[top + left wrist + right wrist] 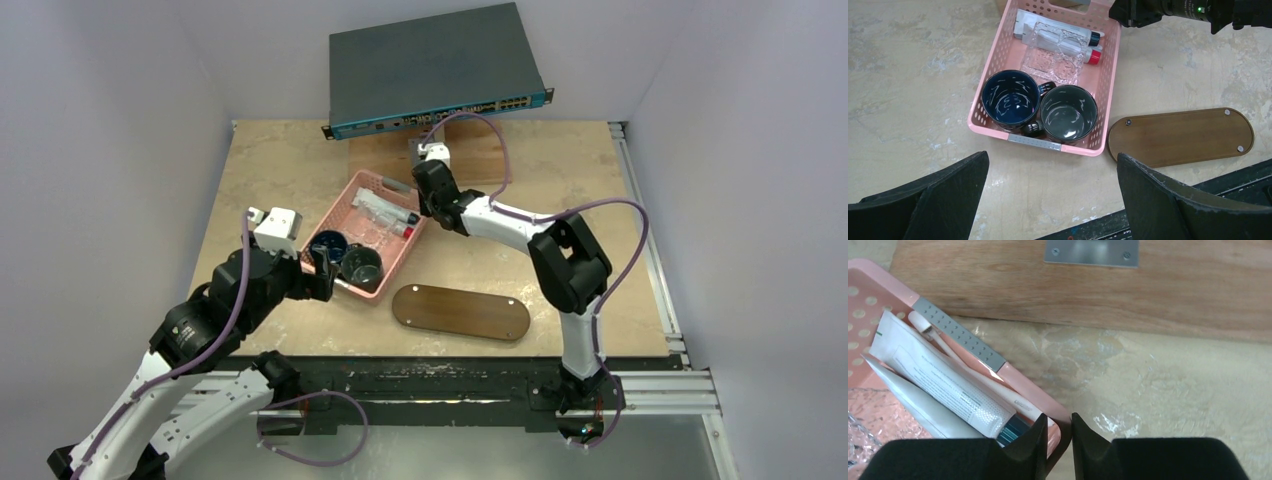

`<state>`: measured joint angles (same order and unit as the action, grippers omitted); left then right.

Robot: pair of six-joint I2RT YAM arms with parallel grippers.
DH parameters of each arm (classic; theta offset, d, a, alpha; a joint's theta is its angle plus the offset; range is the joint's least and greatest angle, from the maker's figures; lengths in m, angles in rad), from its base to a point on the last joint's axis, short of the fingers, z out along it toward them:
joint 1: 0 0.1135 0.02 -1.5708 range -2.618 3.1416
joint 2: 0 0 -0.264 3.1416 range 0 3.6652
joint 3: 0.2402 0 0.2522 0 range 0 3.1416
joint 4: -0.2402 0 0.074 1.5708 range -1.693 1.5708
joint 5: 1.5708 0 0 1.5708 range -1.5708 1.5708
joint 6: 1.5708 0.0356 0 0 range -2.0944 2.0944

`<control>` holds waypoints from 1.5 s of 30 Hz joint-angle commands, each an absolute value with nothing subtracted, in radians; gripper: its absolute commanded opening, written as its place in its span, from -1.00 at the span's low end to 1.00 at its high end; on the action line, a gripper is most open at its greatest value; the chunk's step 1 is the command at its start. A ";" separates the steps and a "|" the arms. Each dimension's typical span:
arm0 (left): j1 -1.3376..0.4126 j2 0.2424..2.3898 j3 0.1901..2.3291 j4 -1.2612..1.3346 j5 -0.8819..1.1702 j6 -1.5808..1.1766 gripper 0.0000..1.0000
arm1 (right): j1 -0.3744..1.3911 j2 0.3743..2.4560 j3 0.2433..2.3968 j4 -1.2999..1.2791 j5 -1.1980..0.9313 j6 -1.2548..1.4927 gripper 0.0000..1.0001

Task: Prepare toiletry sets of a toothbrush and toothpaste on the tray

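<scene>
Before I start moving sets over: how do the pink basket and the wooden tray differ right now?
The pink basket is perforated plastic with raised walls; the tray is a flat dark-brown wooden board with rounded ends. The basket holds two dark mugs and the toiletry sets; the tray holds nothing yet. Both lie on the table, close together, and look about equal in length.
</scene>
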<state>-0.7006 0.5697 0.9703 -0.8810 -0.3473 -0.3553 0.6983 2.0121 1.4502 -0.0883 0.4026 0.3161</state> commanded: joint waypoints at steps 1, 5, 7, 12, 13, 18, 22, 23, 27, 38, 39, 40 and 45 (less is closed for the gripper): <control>-0.694 0.572 0.969 -0.858 -0.341 -0.342 0.99 | 0.677 1.979 1.430 -0.247 0.544 0.540 -1.00; -0.694 0.572 0.968 -0.858 -0.340 -0.343 0.99 | 0.644 1.955 1.399 -0.265 0.541 0.663 -1.00; -0.695 0.571 0.969 -0.857 -0.339 -0.343 0.99 | 0.632 1.933 1.370 -0.260 0.546 0.708 -1.00; -0.694 0.569 0.969 -0.856 -0.335 -0.343 0.99 | 0.611 1.883 1.289 -0.255 0.558 0.787 -1.00; -0.694 0.569 0.969 -0.856 -0.333 -0.343 0.99 | 0.609 1.878 1.281 -0.259 0.562 0.797 -1.00; -0.694 0.568 0.970 -0.855 -0.329 -0.343 0.99 | 0.607 1.840 1.245 -0.358 0.640 0.917 -1.00; -0.695 0.566 0.968 -0.854 -0.327 -0.343 0.99 | 0.607 1.796 1.179 -0.380 0.659 0.999 -1.00; -0.695 0.567 0.968 -0.854 -0.325 -0.344 0.99 | 0.606 1.788 1.168 -0.383 0.654 1.010 -1.00; -0.694 0.566 0.968 -0.853 -0.324 -0.344 0.99 | 0.606 1.762 1.151 -0.378 0.633 0.999 -1.00; -0.694 0.557 0.968 -0.854 -0.322 -0.342 0.99 | 0.604 1.711 1.177 -0.274 0.611 0.663 -0.13; -0.694 0.557 0.968 -0.853 -0.322 -0.342 0.99 | 0.603 1.711 1.182 -0.263 0.605 0.626 -0.07; -0.694 0.557 0.969 -0.853 -0.321 -0.342 0.99 | 0.602 1.708 1.184 -0.248 0.595 0.591 -0.01; -0.694 0.555 0.969 -0.854 -0.319 -0.342 0.99 | 0.588 1.678 1.174 -0.129 0.461 0.403 0.13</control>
<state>-0.7006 0.5610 0.9703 -0.8806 -0.3252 -0.3553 0.6052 1.7428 1.1736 -0.2493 0.5484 0.6003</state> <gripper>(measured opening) 0.996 0.559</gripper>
